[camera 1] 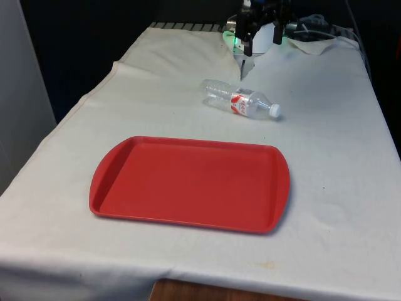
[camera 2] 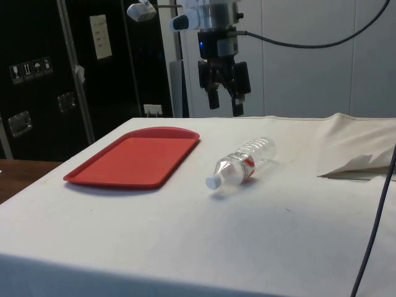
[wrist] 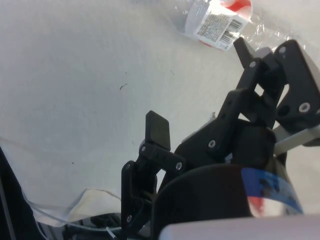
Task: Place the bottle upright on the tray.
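A clear plastic bottle [camera 1: 241, 100] with a red-and-white label and a white cap [camera 1: 274, 110] lies on its side on the white cloth, cap towards the front view's right. In the side view the bottle [camera 2: 244, 164] lies to the right of the red tray [camera 2: 133, 158]. That tray [camera 1: 188, 182] sits bare in the middle of the table, nearer the camera than the bottle. My gripper [camera 1: 262, 42] hangs above the table beyond the bottle, open, nothing between its fingers [camera 2: 213, 96]. From the wrist, the gripper [wrist: 200, 85] is apart from the bottle's label [wrist: 217, 20].
Cables [camera 1: 313, 28] and a raised fold of cloth [camera 2: 352, 164] lie at the table's far end near the arm. A dark cable [camera 2: 377, 216] hangs across the side view's right. Bare white cloth surrounds the tray.
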